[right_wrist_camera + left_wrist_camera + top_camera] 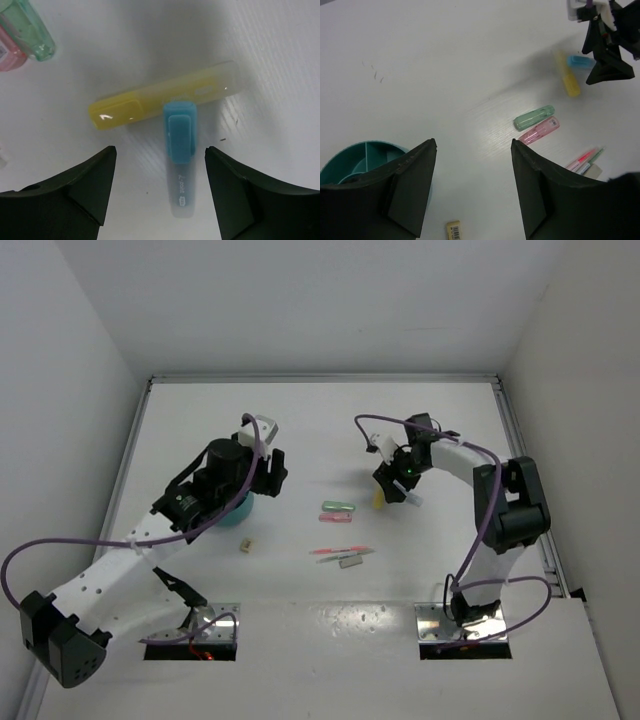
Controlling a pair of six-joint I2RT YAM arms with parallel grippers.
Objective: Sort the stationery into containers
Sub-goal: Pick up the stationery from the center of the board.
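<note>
One each is lying out: yellow marker (150,102), blue marker (179,137), green piece (534,117), pink piece (539,131), red pen (580,161), eraser (453,231). At their 9 o'clock one cup (350,152) is sitting, contents unclear. Left fingers (410,190) and right fingers (75,190) are hanging released.

Bright, even light on the white surface (320,430); shadows soft. Right wrist close-up slightly blurred, dimmer toward 12 o'clock.

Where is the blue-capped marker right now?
The blue-capped marker lies on the right side of the table, in the right wrist view between the fingers of the open right tool, its cap end touching the yellow highlighter.
</note>
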